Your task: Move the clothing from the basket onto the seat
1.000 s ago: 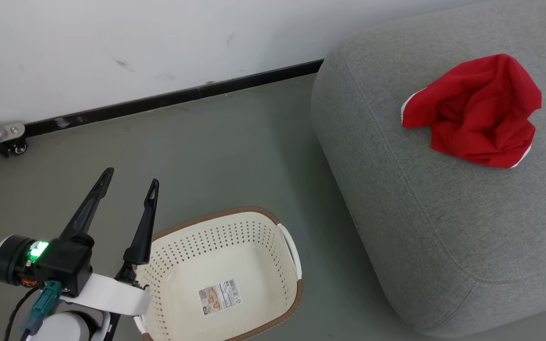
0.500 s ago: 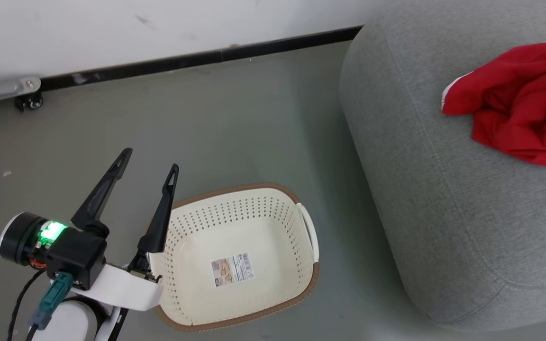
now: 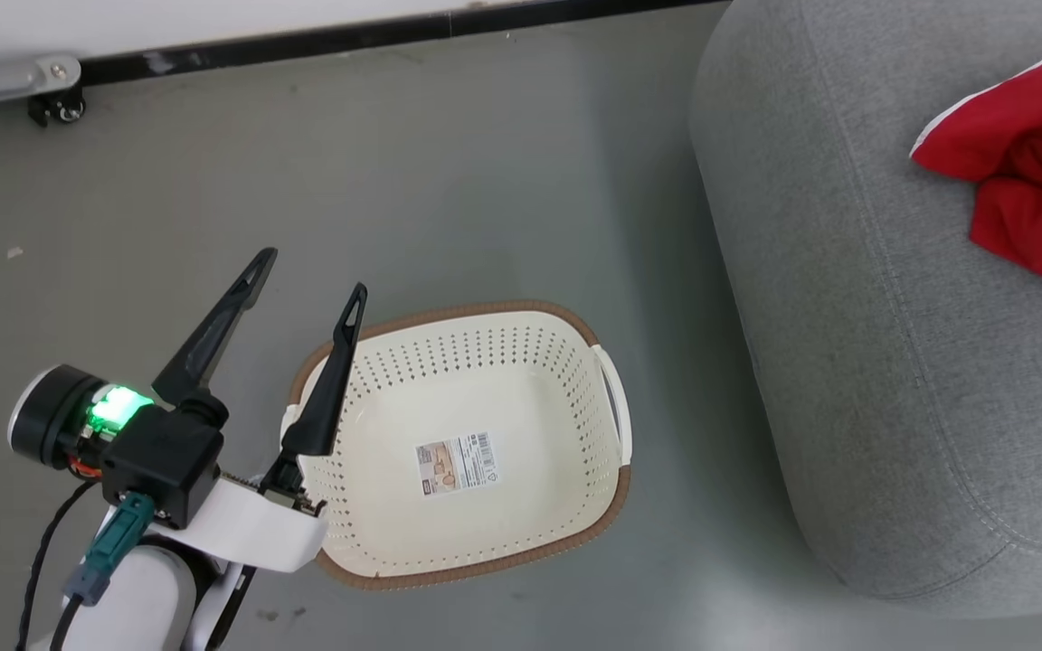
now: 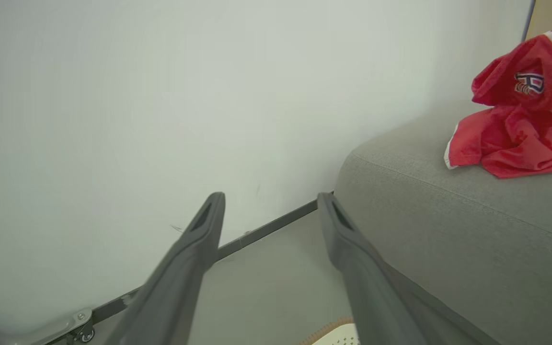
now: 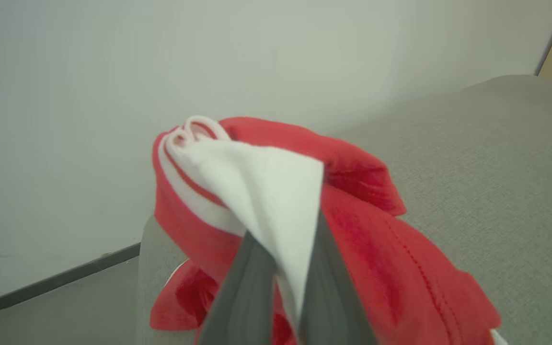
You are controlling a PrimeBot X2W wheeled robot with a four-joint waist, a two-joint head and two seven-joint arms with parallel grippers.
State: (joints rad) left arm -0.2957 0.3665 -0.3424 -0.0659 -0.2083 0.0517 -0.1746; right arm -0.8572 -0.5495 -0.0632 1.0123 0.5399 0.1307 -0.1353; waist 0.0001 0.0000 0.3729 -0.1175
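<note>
The head camera has swung: the basket (image 3: 485, 309) now sits mid-frame, bare down to its label — the clothing (image 3: 1027, 208) lies on the seat (image 3: 892, 407), upper right. The left gripper (image 3: 311, 274) has its fingers apart; the right gripper (image 5: 283, 258) is clamped on clothing — probably only the release remains.

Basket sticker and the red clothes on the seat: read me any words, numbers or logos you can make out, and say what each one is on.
Sticker on the bottom of the basket: a barcode and lines of print, too small to read.
Lettering on the jersey, left wrist view: dark characters outlined in white, creased and partly folded under, not readable for certain.
No text is clear enough to quote.
</note>
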